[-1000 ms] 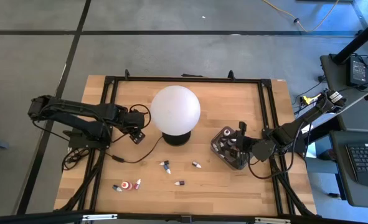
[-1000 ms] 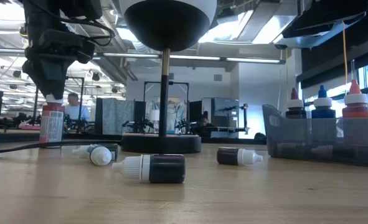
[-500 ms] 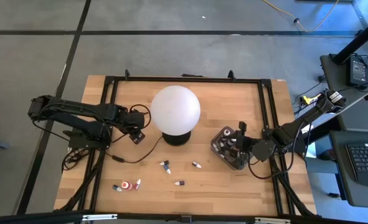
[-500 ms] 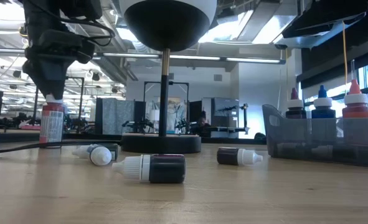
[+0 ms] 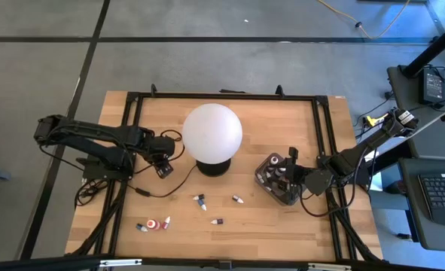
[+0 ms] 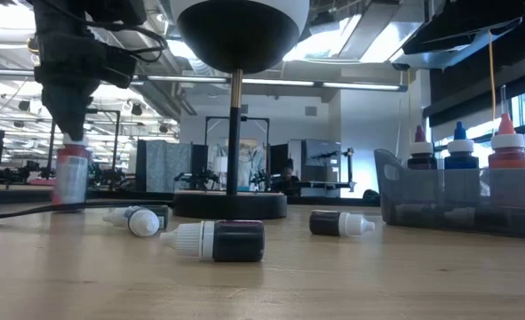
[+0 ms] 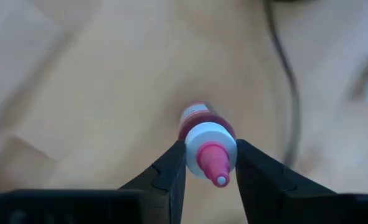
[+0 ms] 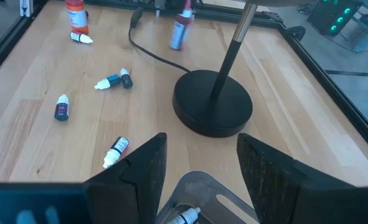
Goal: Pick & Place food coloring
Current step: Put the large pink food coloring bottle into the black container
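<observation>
At the left side of the desk (image 5: 124,113), beside the globe lamp (image 5: 212,132), an upright red bottle (image 7: 199,121) is clamped at its white cap (image 7: 210,135) by the left tool (image 7: 210,163). It is judged light, rigid, smooth and easily tipped; a grip just below the cap is advised. The right tool (image 8: 199,163) is held apart above the tray (image 5: 266,175).

- No text, label, brand, number or sign can be read in any view.
- Food coloring bottles (image 6: 218,240): labels too small or blurred to make out.
- Room beyond the table: no legible signs.
</observation>
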